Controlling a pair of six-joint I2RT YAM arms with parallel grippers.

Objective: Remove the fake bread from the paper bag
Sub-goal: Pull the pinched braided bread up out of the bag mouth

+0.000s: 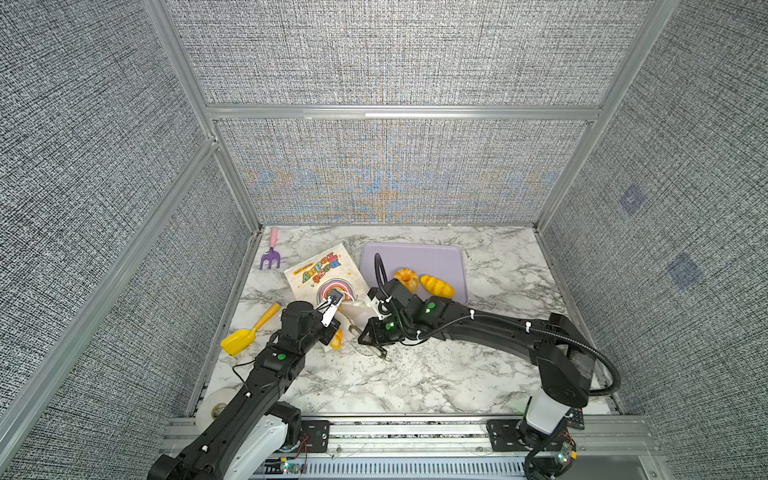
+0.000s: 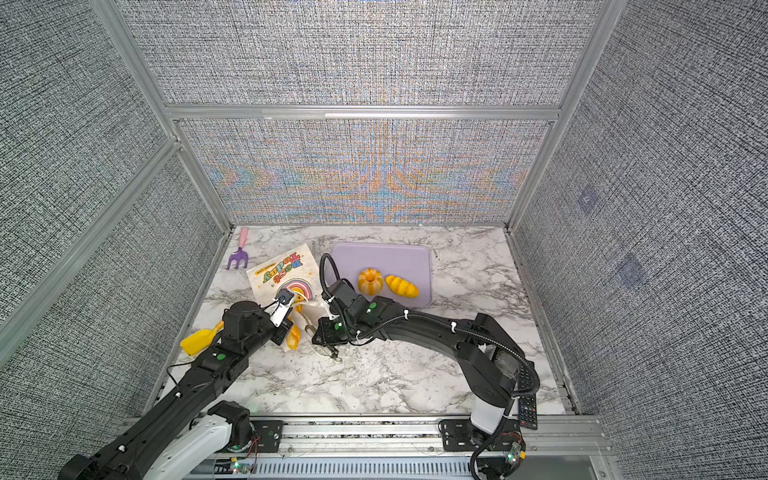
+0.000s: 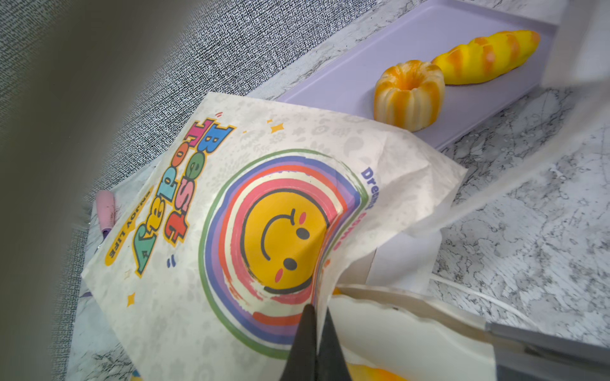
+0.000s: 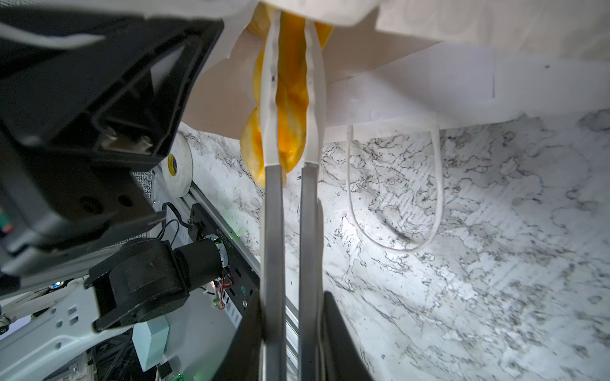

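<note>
Fake bread status for you: one braided stick pokes out of the mouth of the paper bag. Its near end is out over the counter and the rest is tucked under the paper. I can't tell if that end touches the marble.

Your right pincer holds a pair of long white-tipped metal tongs on either side of that stick, with the tips reaching into the bag's mouth. Your left pincer is pinched tight on the upper edge of the mouth, with the paper caught between the black jaws and that flap lifted a bit.

The bag itself lies flat with the print side up and the smiley rainbow showing. Its bottom end points toward the back wall. One white cord handle loops loose on the marble.

Two more pieces sit on the lilac tray just right of the bag: a fluted ring bun and a striped roll, just beside each other.

A yellow shovel lies left of your left arm, and a purple rake sits near the back left corner.
</note>
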